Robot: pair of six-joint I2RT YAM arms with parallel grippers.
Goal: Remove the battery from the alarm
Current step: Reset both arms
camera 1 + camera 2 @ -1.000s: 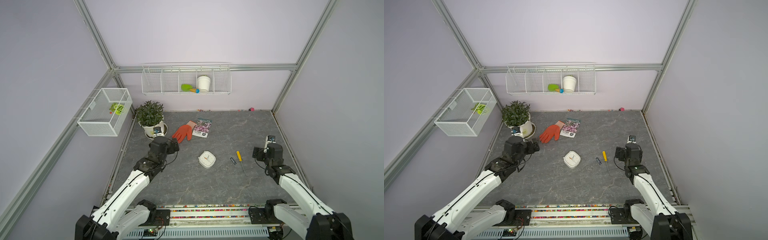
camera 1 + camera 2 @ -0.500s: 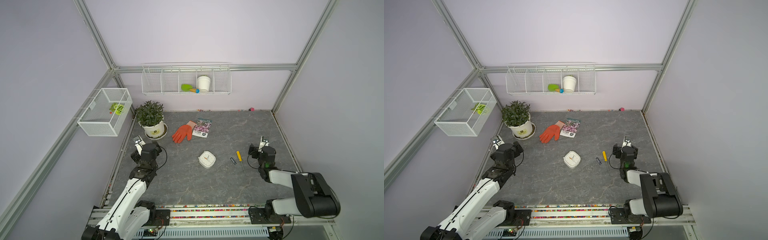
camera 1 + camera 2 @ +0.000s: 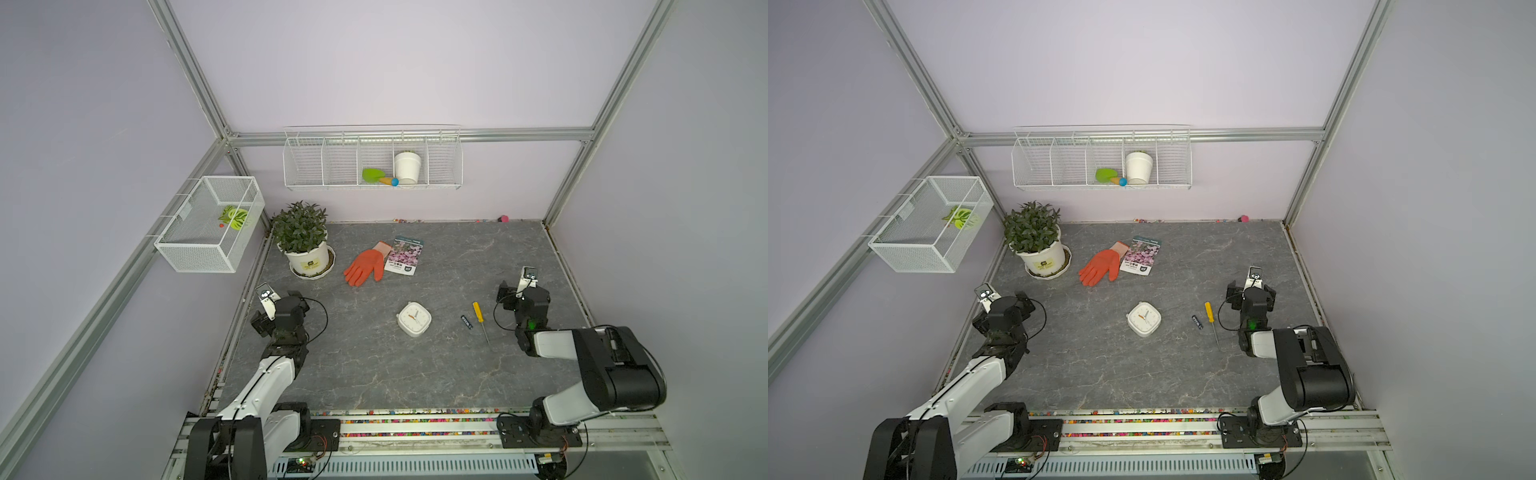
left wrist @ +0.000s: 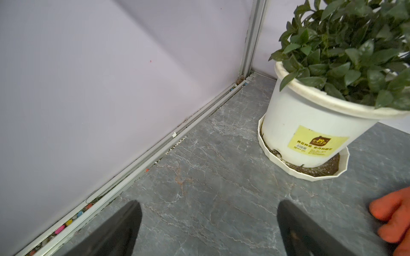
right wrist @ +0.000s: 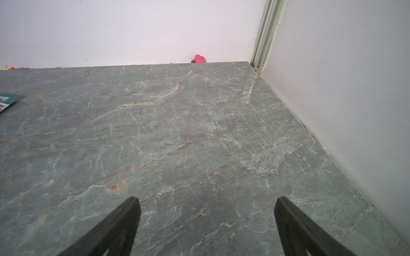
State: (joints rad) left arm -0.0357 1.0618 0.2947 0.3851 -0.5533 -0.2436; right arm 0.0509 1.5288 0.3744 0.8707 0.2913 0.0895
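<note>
Battery (image 3: 466,321) lies free, right of the alarm (image 3: 414,318) mid-frame. My left gripper (image 4: 208,212) and right gripper (image 5: 207,208) gape empty. Looks finished, I'd just park.

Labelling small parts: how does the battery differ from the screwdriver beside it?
The battery is short and dark; the screwdriver is far longer, with a yellow handle and thin shaft. The battery lies nearer the alarm, the screwdriver farther from it. Both lie flat on the table, roughly parallel.

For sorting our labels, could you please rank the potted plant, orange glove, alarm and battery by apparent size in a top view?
Largest to smallest, in a top view:
potted plant
orange glove
alarm
battery
None are close calls.
</note>
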